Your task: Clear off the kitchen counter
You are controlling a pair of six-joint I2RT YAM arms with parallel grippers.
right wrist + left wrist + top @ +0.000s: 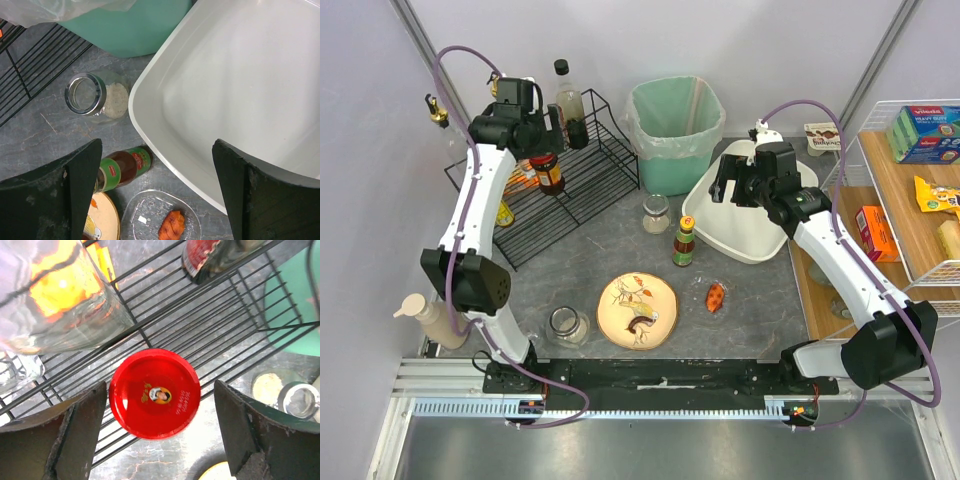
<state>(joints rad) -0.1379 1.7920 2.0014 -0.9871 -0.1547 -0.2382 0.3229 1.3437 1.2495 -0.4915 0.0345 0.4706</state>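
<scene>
As kitchen counter (590, 250) lies flat, long axis unclear.

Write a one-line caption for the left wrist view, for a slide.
Left gripper open, its fingers apart from a red-lidded jar standing on the black wire rack.

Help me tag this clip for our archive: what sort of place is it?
Likely a mock kitchen in a test booth: a stone-patterned kitchen counter, a black wire rack holding sauce bottles, and a lined green bin.
</scene>
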